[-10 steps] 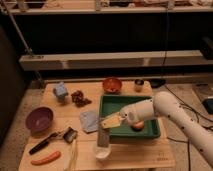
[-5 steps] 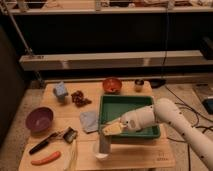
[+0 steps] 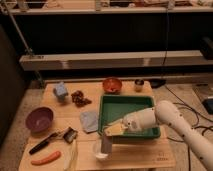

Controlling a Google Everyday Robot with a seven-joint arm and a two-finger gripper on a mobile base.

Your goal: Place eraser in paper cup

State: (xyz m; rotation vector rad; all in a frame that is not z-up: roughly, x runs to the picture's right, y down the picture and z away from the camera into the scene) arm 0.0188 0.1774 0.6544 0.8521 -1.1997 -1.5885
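Note:
The paper cup (image 3: 100, 153) is a small white cup standing near the table's front edge, just in front of the green tray's left corner. The eraser (image 3: 106, 145) is a dark grey block held upright, with its lower end at or inside the cup's mouth. My gripper (image 3: 107, 136) reaches in from the right across the tray. It is directly above the cup and shut on the eraser's upper end.
The green tray (image 3: 131, 104) lies under my arm. A grey-blue square pad (image 3: 90, 120) lies left of it. A purple bowl (image 3: 39, 119), black-handled brush (image 3: 50, 140) and orange carrot (image 3: 45, 159) are front left. A red bowl (image 3: 112, 85) and small dark cup (image 3: 139, 85) stand at the back.
My gripper has come down and slightly right over the white cup, bringing the arm lower over the tray. The cup has not moved.

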